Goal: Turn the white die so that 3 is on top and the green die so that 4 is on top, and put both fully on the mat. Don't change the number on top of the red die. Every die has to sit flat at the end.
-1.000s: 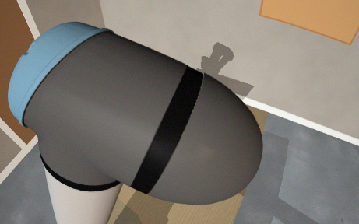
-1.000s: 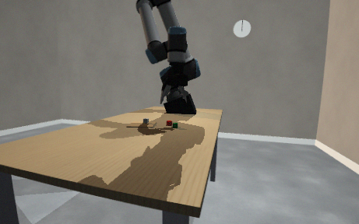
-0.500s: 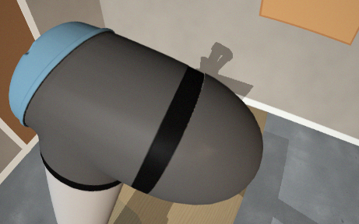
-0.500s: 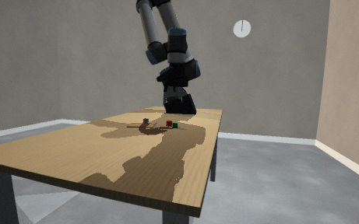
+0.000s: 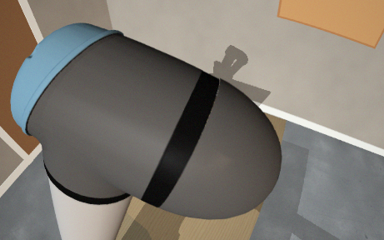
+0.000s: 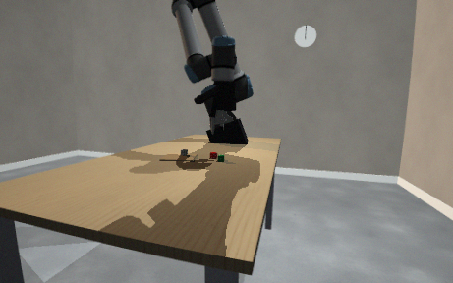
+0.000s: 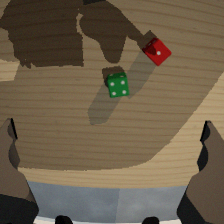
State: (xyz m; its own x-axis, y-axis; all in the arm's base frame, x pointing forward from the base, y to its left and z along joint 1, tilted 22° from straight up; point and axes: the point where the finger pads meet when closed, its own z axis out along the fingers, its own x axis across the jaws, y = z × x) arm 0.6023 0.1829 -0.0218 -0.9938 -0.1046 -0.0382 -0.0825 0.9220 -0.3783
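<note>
In the wrist view the green die (image 7: 117, 85) lies flat on the wooden table with four pips on top. The red die (image 7: 157, 51) lies up and to the right of it, apart from it, and shows one pip. My gripper (image 7: 108, 122) is open and empty, with its fingers spread wide at the left and right edges, above the table near its edge. In the exterior view the gripper (image 6: 226, 134) hovers just behind the red die (image 6: 213, 155) and the green die (image 6: 220, 158). The white die (image 6: 184, 152) sits further left, in shadow. A dark patch (image 6: 193, 164) lies between them; I cannot tell whether it is the mat.
The arm's big grey link (image 5: 145, 125) fills the top view and hides the dice there. The table edge (image 7: 115, 177) runs just below the gripper in the wrist view, with grey floor beyond. Arm shadows cross the table top (image 6: 137, 197).
</note>
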